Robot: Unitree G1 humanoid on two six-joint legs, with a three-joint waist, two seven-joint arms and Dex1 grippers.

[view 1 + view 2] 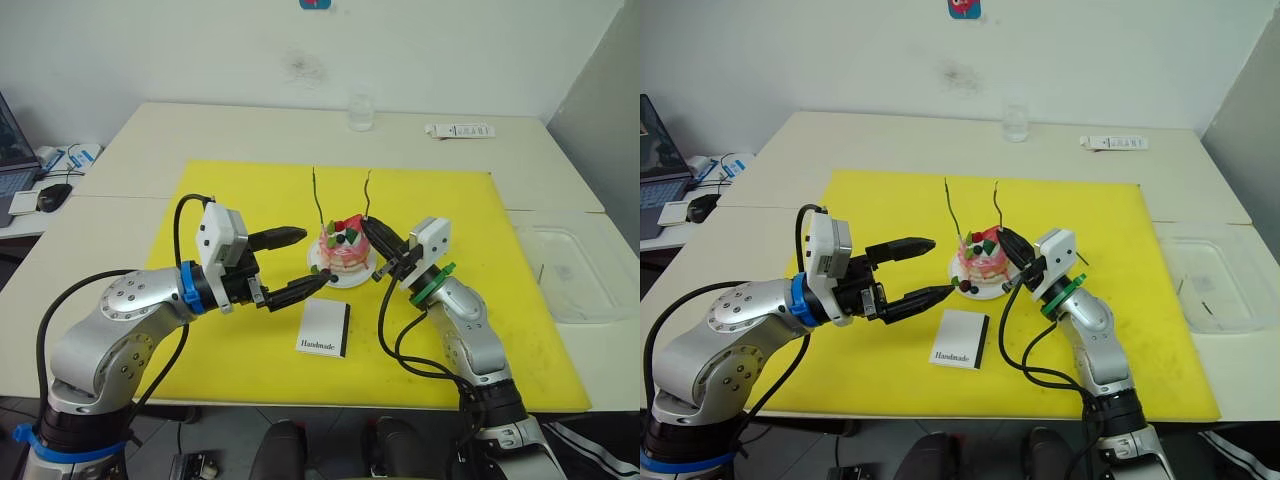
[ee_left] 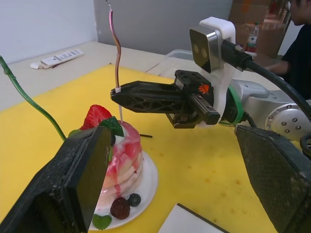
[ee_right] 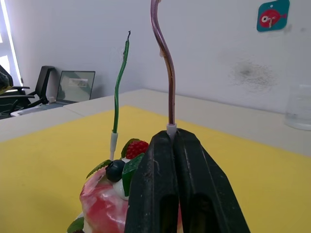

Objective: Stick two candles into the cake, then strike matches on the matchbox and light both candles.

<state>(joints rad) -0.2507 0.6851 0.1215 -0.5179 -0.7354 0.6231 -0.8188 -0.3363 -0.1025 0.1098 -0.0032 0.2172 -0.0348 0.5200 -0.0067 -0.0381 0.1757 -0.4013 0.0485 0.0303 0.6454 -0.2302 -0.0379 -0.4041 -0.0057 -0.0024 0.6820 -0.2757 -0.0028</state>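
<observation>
Nearest the head camera, flat on the yellow mat: the matchbox, a white rectangle with one black edge and "Handmade" in black script. Just beyond it, the cake, small, round, pink-and-white layered, glossy with red drips, topped by a strawberry, green leaves and dark berries, seated on a small white plate near the mat's middle. Rising from its top, two candles: thin, wavy, wire-like, long axis close to upright, wick ends up. Green candle planted on the cake's left part, in a short white sleeve at its foot. Purplish candle on the right part, pinched low at its white collar by the right tool, black fingers pressed together on it. Left tool just left of the cake, spread wide, holding nothing, one finger level with the cake top, the other reaching to the plate rim. Farther out on the pale worktop: a clear glass, a white tube with print too small to read, a clear plastic tray at the right.
</observation>
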